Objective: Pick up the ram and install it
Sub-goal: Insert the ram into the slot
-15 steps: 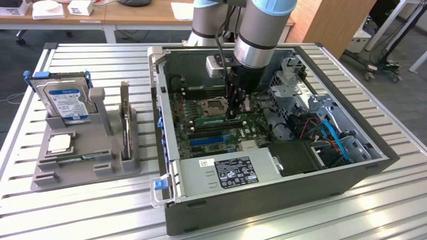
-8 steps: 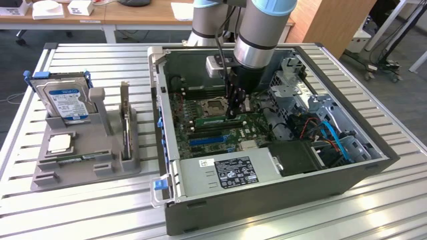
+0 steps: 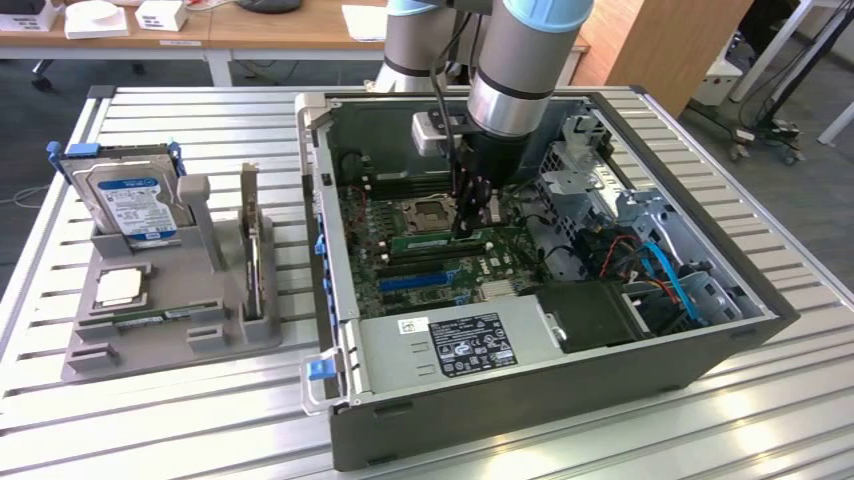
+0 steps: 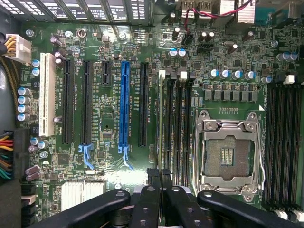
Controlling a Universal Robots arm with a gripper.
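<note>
Ram [image 3: 140,318]: thin, flat green stick

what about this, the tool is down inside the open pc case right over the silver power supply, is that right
Not the power supply: the tool is down inside the open PC case over the green motherboard, beside the CPU socket. The exterior view shows it.

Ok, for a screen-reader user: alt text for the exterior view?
A robot arm reaches into an open computer case, its shut tool beside the CPU socket. A fixture at the exterior view's left holds a hard drive.
</note>
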